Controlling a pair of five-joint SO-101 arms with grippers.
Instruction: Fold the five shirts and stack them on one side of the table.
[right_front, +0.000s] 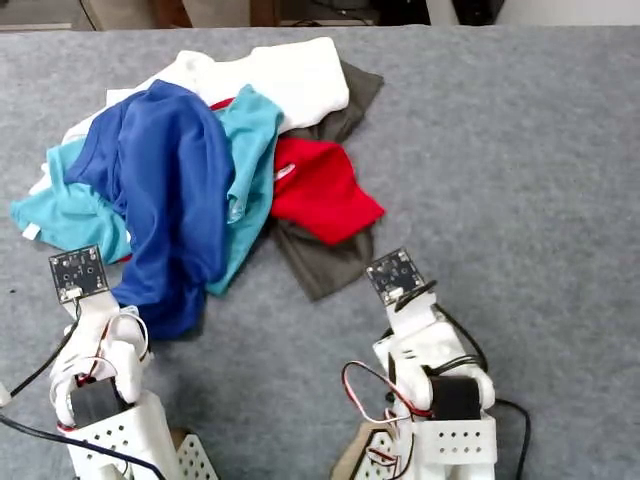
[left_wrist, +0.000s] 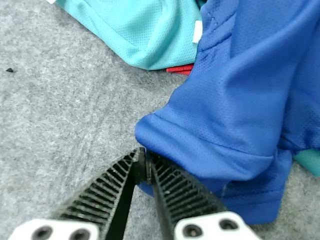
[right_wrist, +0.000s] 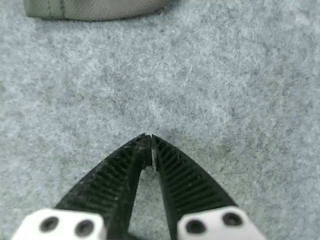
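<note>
Five shirts lie heaped at the table's back left: a blue shirt (right_front: 170, 190) on top, a teal shirt (right_front: 70, 215) under it, a white shirt (right_front: 270, 75) at the back, a red shirt (right_front: 320, 190) and a dark grey shirt (right_front: 325, 255) beneath. My left gripper (left_wrist: 143, 162) is shut with its tips at the hem of the blue shirt (left_wrist: 240, 120), holding nothing; the teal shirt (left_wrist: 145, 30) lies beyond. My right gripper (right_wrist: 150, 142) is shut over bare felt, a short way from the grey shirt's edge (right_wrist: 90, 7).
Grey felt (right_front: 520, 180) covers the table, with open room across the whole right half and in front between the two arm bases (right_front: 100, 400) (right_front: 430, 390).
</note>
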